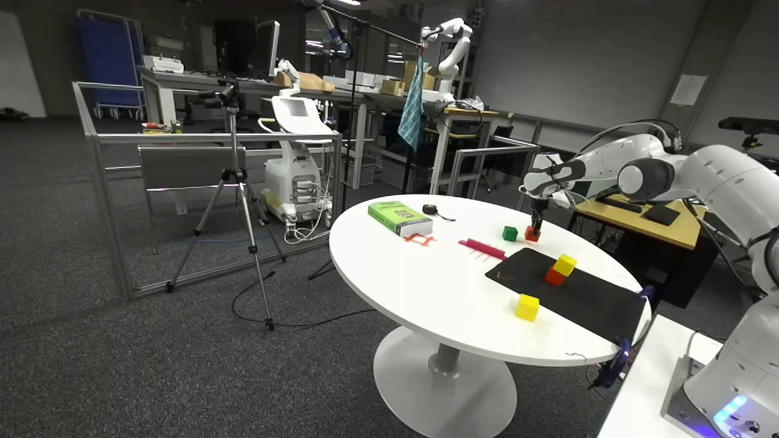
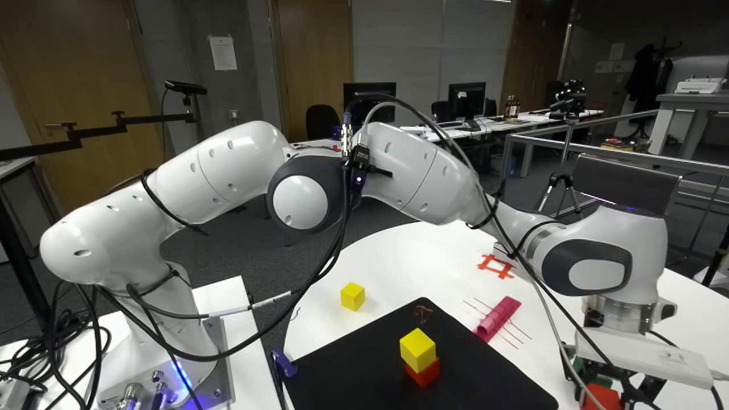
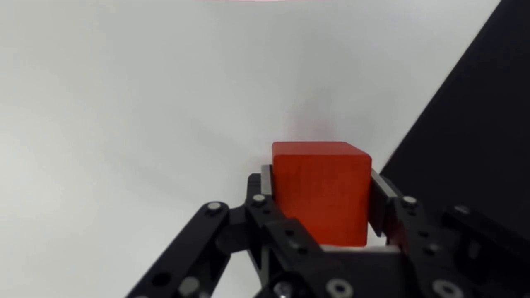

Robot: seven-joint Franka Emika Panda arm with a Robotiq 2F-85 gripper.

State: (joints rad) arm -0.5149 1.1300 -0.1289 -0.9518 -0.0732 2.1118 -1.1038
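Jaws hold a red cube [image 3: 321, 196] tight, as we see in the wrist view. They stand just as far apart as the cube is wide, one on each side, and both touch it. We follow the white robot arm [image 2: 407, 173] out over the round white bench [image 1: 389, 271], and there at its tip is the held cube, low by the bench top. We cannot tell if the cube touches the bench or hangs a tiny bit above it. In an exterior view we see a green cube [image 1: 510, 233] just beside it, with a small gap between.

Near them, a black mat [image 1: 596, 304] lies on the bench. On the mat we spot one more red cube [image 1: 554, 277] with a yellow cube [image 1: 565, 264] on top of it, a bit crooked. Another yellow cube [image 1: 527, 308] sits by itself on the white bench, near the edge of the mat. We also see a pink curved strip [image 2: 498, 318] with thin red lines by its sides, and a red shape [image 2: 488, 264] like a tic-tac-toe board. Farther off we find a thick green book [image 1: 398, 216] and a black tape measure [image 1: 429, 209]. A blue clamp [image 2: 285, 364] sits at a corner of the mat.
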